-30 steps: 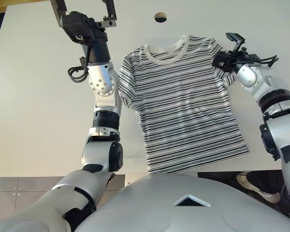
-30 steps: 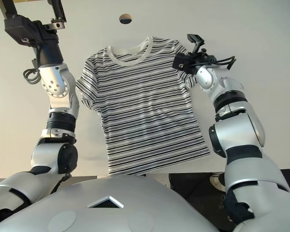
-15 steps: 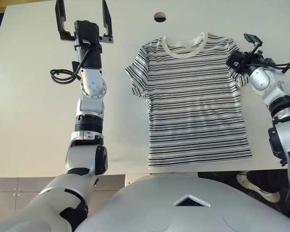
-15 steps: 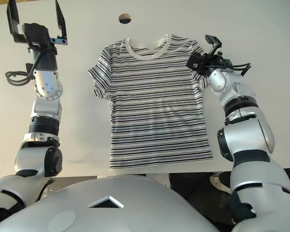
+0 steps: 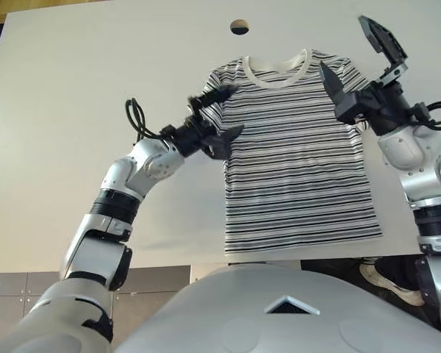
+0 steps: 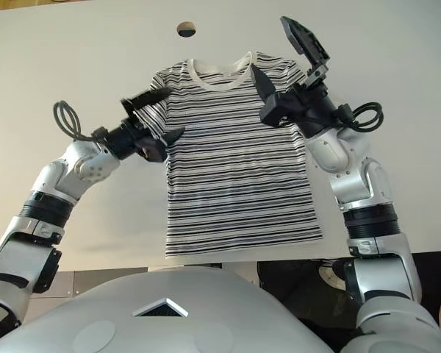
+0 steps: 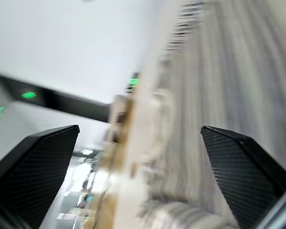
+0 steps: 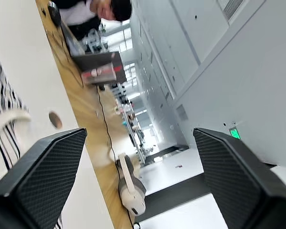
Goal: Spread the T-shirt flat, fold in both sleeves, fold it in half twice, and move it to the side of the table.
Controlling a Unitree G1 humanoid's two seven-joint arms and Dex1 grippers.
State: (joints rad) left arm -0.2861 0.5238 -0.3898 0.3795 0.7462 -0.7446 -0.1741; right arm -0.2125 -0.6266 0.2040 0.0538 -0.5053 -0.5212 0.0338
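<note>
T-shirt (image 5: 294, 147) flat, collar toward table's (image 5: 73, 88) far edge

the t-shirt (image 5: 298, 154) lies flat on the table (image 5: 73, 88), collar at the far side, hole (image 5: 239, 27) beyond it.

no readable text, labels or numbers, T-shirt (image 5: 298, 154) striped only; no legible signs

you're in a lab-like workroom: a long white table (image 5: 73, 88) with a cable hole (image 5: 239, 27), a gear-laden wooden bench (image 8: 88, 124), tall grey wall panels (image 8: 219, 57) and a green lit sign (image 8: 235, 132).
</note>
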